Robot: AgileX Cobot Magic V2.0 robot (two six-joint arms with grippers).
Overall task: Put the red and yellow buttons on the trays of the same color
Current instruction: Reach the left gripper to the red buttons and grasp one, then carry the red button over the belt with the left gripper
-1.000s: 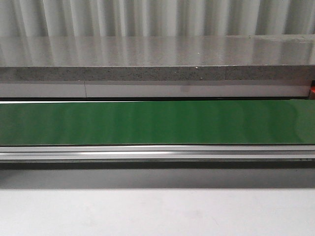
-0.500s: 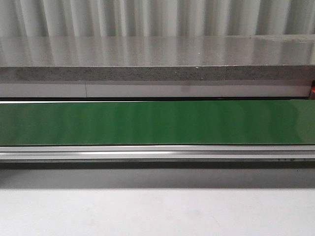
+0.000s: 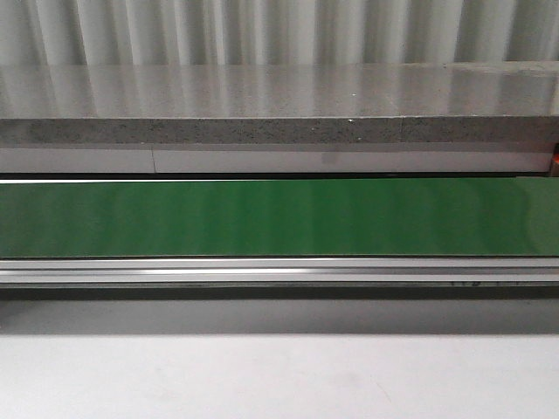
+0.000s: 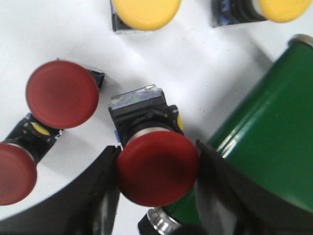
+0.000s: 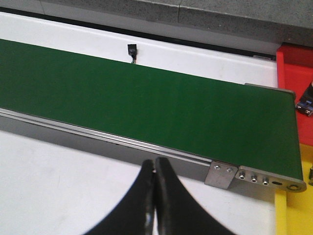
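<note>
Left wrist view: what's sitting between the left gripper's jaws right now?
A red mushroom-head push button on a black base fills the gap between the left gripper jaws, beside the green conveyor belt. Only the left wrist view shows it.

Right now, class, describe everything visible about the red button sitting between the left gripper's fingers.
The red button has a round, matte, domed red cap on a silvery collar and a black, blocky body with a clear-looking end piece. It is held tipped above the white table, cap toward the camera. The left gripper brackets it, one black finger at each side of the cap. The green conveyor belt runs beside it.
</note>
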